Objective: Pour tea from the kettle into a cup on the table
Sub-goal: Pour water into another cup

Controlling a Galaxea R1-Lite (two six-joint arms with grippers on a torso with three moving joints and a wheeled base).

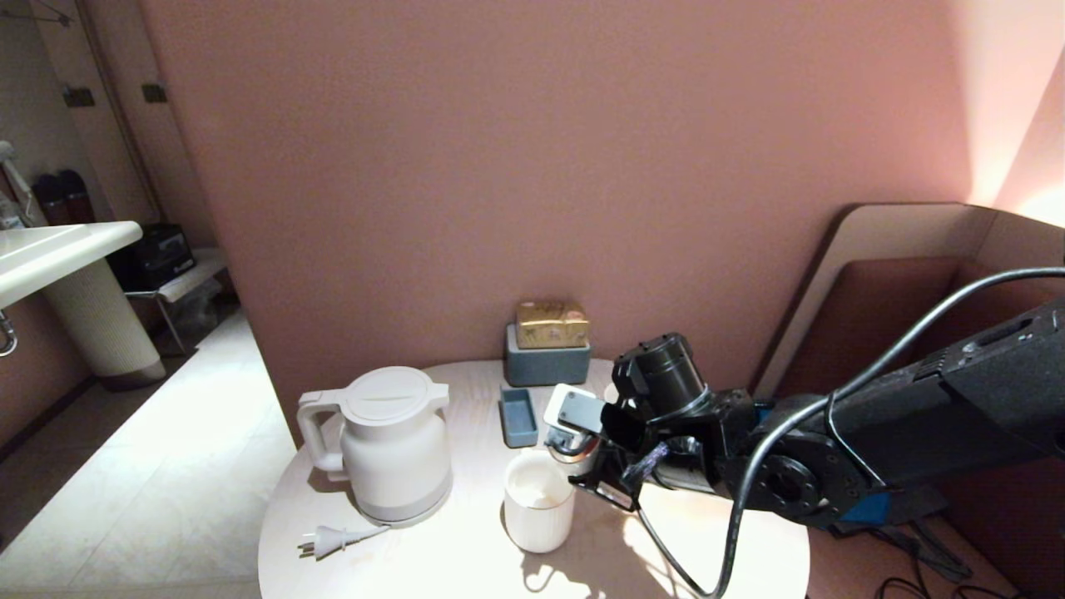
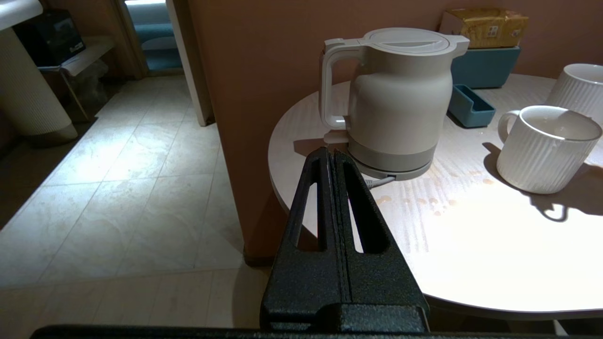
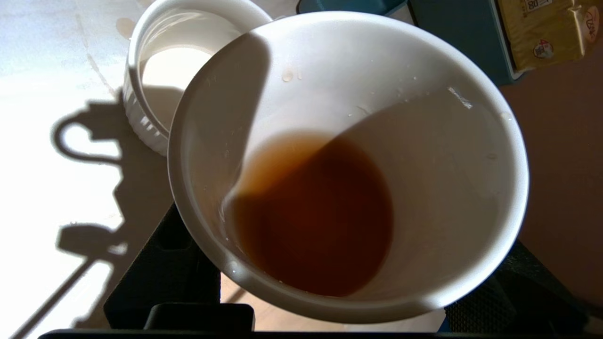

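Note:
The white kettle [image 1: 391,449] stands upright on its grey base at the left of the round pale table [image 1: 449,561], lid on. My right gripper [image 1: 574,441] is shut on the cup [image 3: 424,155], a white handleless one, held tilted just behind the white mug [image 1: 539,499]. Reddish-brown tea [image 3: 315,221] pools in the low side of the cup. The black fingers [image 3: 165,273] show on either side under its rim. My left gripper [image 2: 333,153] is shut and empty. It hangs off the table's left edge and points at the kettle [image 2: 398,94].
The ribbed mug [image 2: 541,150] with a handle is empty. A ribbed handleless cup [image 2: 582,87] stands behind it. Tea drops [image 2: 424,200] dot the table in front of the kettle. The kettle's plug [image 1: 333,541] lies loose. A teal tray [image 1: 517,416] and a box holder [image 1: 547,362] stand at the back.

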